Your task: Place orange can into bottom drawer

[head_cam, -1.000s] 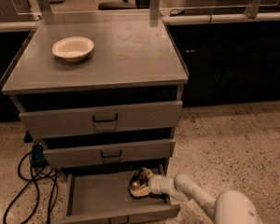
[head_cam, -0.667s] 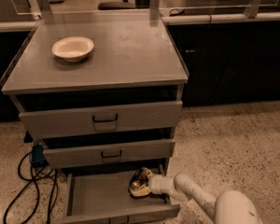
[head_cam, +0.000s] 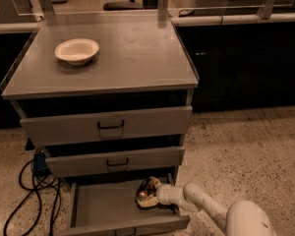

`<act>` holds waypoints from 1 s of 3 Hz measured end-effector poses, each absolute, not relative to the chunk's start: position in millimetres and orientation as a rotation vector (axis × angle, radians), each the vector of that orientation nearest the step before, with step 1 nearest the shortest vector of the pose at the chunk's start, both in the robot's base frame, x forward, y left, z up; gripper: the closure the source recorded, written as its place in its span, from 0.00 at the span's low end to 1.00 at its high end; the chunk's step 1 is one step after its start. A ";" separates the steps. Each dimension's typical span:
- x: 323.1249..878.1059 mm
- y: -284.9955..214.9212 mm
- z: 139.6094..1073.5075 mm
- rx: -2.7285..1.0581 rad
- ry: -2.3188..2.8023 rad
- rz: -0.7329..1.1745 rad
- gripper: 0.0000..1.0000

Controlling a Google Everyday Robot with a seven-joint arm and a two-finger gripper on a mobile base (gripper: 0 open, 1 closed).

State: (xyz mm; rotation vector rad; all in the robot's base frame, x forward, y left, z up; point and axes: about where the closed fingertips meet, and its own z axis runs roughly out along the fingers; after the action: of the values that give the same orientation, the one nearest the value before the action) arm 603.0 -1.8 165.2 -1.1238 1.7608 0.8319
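My claw, the pale two-finger gripper [head_cam: 146, 194], sits inside the bottom drawer [head_cam: 98, 206], a wide, shallow grey metal tray pulled open at 6 o'clock in my view. It is opening around the orange can [head_cam: 142, 197], a small dented drink can of shiny orange-gold, with one finger [head_cam: 152, 183] at the can's 12 o'clock and the other at its 6. The can lies toward the tray's right end, low over the flat grey floor; I cannot tell whether it touches. My white arm [head_cam: 202, 208] reaches in from 4 o'clock. The tray holds only can and claw. On the grey cabinet top [head_cam: 137, 58], at 11 o'clock, a round white bowl [head_cam: 76, 50] stands empty.
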 end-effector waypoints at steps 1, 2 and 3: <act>602.9 -1.7 165.2 -1.124 1.761 0.832 0.34; 602.9 -1.7 165.2 -1.124 1.761 0.832 0.11; 602.9 -1.7 165.2 -1.124 1.761 0.832 0.00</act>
State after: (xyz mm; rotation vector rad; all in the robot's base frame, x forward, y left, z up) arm 602.9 -1.7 165.2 -1.1239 1.7607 0.8321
